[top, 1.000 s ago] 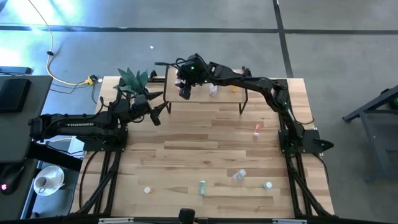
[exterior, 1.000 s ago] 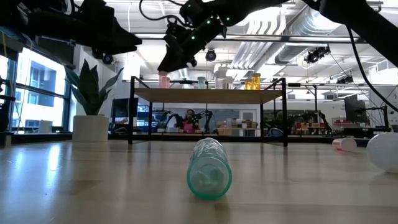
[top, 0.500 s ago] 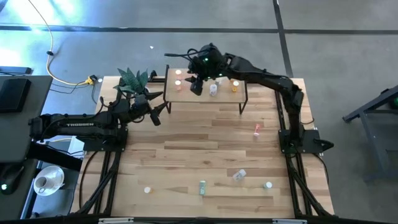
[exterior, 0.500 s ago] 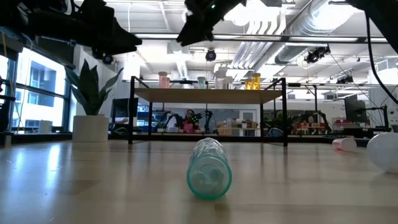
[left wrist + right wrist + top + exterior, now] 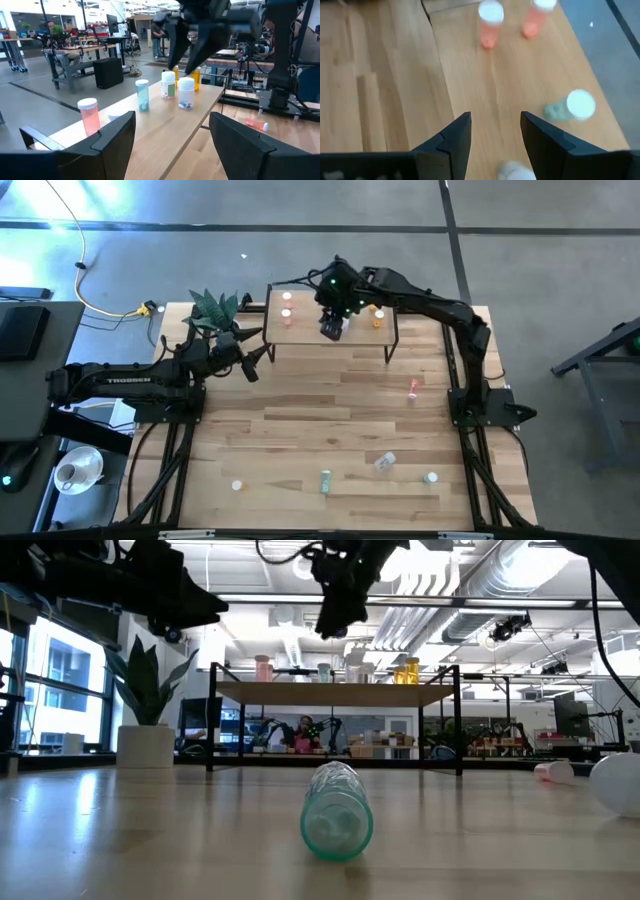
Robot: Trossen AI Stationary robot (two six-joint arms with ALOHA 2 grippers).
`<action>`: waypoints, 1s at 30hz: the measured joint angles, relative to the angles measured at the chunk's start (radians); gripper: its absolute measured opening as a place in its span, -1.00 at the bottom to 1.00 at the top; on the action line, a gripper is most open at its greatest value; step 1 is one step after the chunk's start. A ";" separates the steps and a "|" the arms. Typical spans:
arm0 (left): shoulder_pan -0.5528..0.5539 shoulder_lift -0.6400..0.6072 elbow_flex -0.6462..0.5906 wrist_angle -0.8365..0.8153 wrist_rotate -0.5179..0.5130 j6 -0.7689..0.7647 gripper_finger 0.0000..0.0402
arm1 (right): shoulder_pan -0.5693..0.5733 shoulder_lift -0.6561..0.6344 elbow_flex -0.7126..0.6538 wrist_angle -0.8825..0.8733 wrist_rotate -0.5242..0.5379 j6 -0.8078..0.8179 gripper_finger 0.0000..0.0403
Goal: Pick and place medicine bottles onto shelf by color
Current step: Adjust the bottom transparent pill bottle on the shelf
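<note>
The shelf (image 5: pixel 350 335) stands at the table's far edge, with medicine bottles upright on its board: two pink (image 5: pixel 490 22) at its left end, a green one (image 5: pixel 568 107), clear ones (image 5: pixel 186 93) and orange ones (image 5: pixel 407 670) toward the right. My right gripper (image 5: pixel 495 135) hangs open above the middle of the shelf (image 5: pixel 332 328), pointing steeply down, with nothing between its fingers. My left gripper (image 5: pixel 172 135) stays open and level off the shelf's left end (image 5: pixel 255 360). Loose bottles lie on the table: green (image 5: pixel 337 810), pink (image 5: pixel 412 388), clear (image 5: pixel 385 462).
A potted plant (image 5: pixel 213 308) stands at the table's far left corner beside the shelf. Two more small bottles (image 5: pixel 431 477) (image 5: pixel 237 485) lie on the near part of the table. Bare wood lies between the shelf and these loose bottles.
My right gripper has risen from the shelf's left end by the pink bottles and moved toward the table's right edge, over the middle of the shelf, tipping more steeply down. Its fingers stay apart and hold nothing. The bottles have kept their places.
</note>
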 joint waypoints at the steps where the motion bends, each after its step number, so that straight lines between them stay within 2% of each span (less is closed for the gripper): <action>1: 0.000 0.000 0.000 0.000 0.000 0.000 0.21 | 0.000 0.005 0.000 0.002 0.004 0.002 -0.19; 9: 0.000 0.000 0.000 -0.003 0.000 0.003 0.21 | -0.002 0.057 0.000 -0.074 0.025 0.042 -0.19; 23: 0.000 0.000 0.000 -0.003 0.000 0.000 0.21 | -0.013 0.060 0.000 -0.166 0.153 0.128 -0.19; 30: 0.000 0.000 0.000 -0.003 0.000 0.000 0.21 | -0.013 0.060 0.000 -0.195 0.168 0.128 -0.19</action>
